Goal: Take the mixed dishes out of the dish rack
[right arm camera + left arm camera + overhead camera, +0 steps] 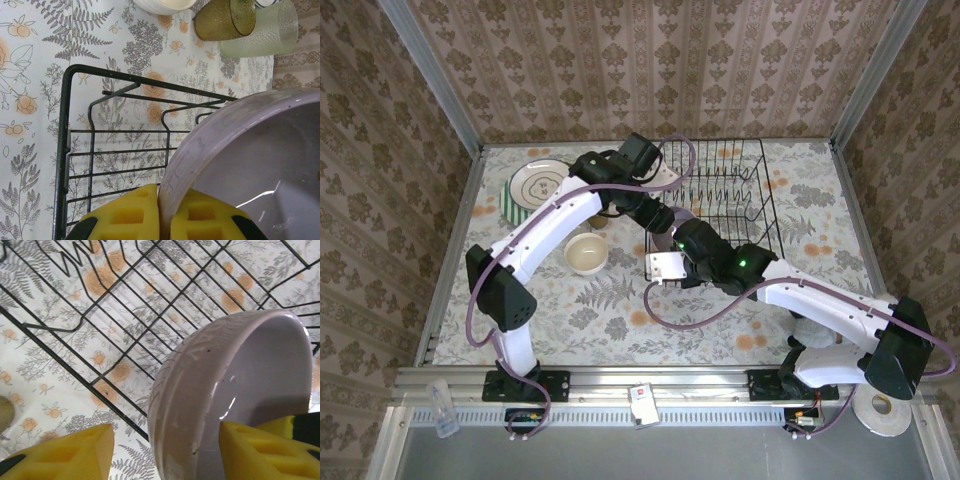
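Bowl transfer step. Right gripper is pinching the rim of the bowl, which is sitting over the rack corner, at 4 o'clock in the right wrist view. Left gripper is straddling the bowl wall, half open, outer pad not touching. Next, likely: left clamping firmly before right releases, then carrying the bowl toward 9 o'clock, onto the table.

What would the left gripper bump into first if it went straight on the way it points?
The lavender bowl: its wall stands between the left gripper's open fingers, so it would meet that first. The dish rack's wires lie behind it, though depth is unclear.
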Robot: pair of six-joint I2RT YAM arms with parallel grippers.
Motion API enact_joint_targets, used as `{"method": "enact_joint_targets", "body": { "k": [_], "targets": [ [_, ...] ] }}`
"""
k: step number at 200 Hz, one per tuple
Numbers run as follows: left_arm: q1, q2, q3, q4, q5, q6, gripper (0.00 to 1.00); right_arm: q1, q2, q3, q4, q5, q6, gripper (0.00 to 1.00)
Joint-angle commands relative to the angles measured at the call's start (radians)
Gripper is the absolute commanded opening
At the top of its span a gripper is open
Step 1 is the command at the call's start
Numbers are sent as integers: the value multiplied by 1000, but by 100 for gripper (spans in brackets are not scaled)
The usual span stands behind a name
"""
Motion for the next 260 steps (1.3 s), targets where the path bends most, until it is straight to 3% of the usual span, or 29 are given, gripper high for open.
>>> {"method": "enact_joint_targets", "body": {
  "k": [1,125,160,260],
  "targets": [
    [-18,8,36,-17,-77,-23,55,9,-30,-4,55,29,-8,0],
    [-52,-2,83,-56,-219,-24,50,8,-14,7,48,13,13,0],
    [-56,4,106,-78,-270,-28,44,6,-9,10,46,14,14,0],
    [-61,46,128,-107,-242,-7,42,14,0,21,68,33,5,0]
  ]
}}
